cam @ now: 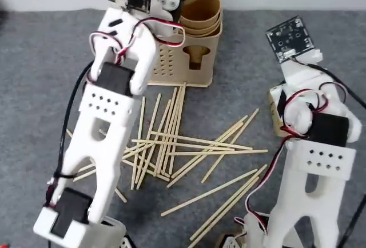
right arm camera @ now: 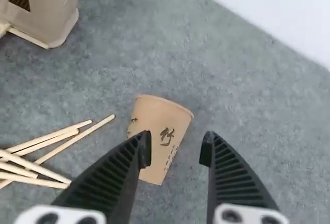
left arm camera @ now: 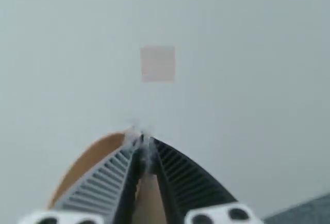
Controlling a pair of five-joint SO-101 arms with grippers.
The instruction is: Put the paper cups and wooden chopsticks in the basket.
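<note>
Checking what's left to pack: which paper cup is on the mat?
The lone cup by the right claw; the stacked cups sit in the basket, another cup is pinched in the left claw.

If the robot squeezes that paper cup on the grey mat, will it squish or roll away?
It probably squishes: the paper cup looks thin and hollow. It looks light, so a nudge likely slides it on the grey mat. Tipped over, its tapered side might roll in a curve.
</note>
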